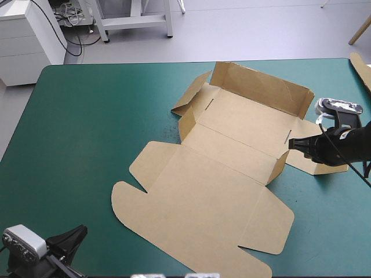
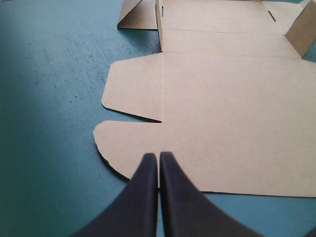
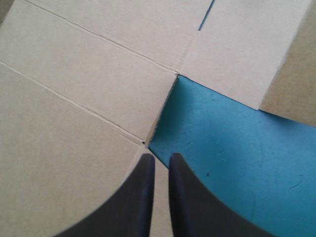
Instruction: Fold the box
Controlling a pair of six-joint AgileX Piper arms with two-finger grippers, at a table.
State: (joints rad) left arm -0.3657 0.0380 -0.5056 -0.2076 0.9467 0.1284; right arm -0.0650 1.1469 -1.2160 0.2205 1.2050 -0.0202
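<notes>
Brown board cut to a flat pattern with rounded flaps, the box [image 1: 220, 174] lies right of the middle of the table's teal-green cover [image 1: 87, 127]. Its long axis runs from the far right toward the near edge, leaning a little left. The tall far wall [image 1: 261, 87] stands raised and the short side walls at left and right are partly up, while the broad lid panel [image 1: 197, 214] lies flat on the near side. The black-finned right gripper [image 1: 293, 142] sits at the box's right side, at the end of the tray floor, so the box lies to its left. In the right wrist view its fingers [image 3: 143, 197] are all but together with brown board in the slit between them, meeting at a crease corner beside a bare teal-green patch. It is not pinching the sheet there, which lies well below the fingers. The black-finned left gripper [image 1: 72, 236] is closed on nothing — its tips meet in one arch. It waits at the near left corner, well apart from the box, with the lid's rounded flap [image 2: 128, 143] ahead of it and to its right. The right arm is plainly nearer, so the next fold looks like its job: tipping the right side wall inward, toward the left. A strip of more brown board [image 1: 362, 69] shows at the table's far right edge.
</notes>
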